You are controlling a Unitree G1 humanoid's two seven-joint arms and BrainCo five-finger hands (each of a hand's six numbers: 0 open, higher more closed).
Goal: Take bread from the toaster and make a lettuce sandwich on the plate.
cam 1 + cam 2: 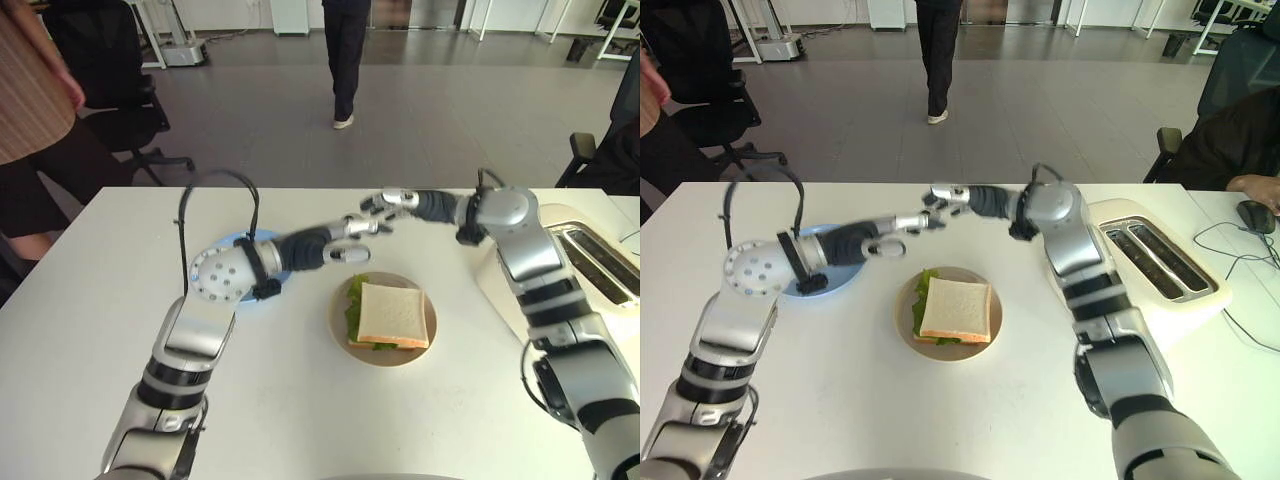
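Top bread slice (395, 312) lies flat on lettuce (352, 298) in the middle of the tan plate (339, 338). Green leaf pokes out on the plate's left side and near edge. What looks like a 2nd slice edge shows under the leaf, but can't confirm.

Judgement: stack looks built, so the assembly step reads as done or v. nearly done. This is the clearing-away phase.

Left hand (352, 242) hovers just beyond the plate's far-left rim, not touching food. It's open.

Right hand (388, 201) is further beyond the plate's far rim, just beside the left hand. Fingers are spread and it's holding nothing.

Blue dish (830, 283) sits left of the plate, partly under the left forearm.

Toaster (1160, 262) stands well to the right of the plate. Both slots look empty.

All of it is on the white table (300, 420).

Next move, as I judge it: pull both arms back to either side w/o sweeping low over the plate. The top slice sits loose and a brushing forearm could skew it. If the slice needs squaring, a light nudge from above will do.
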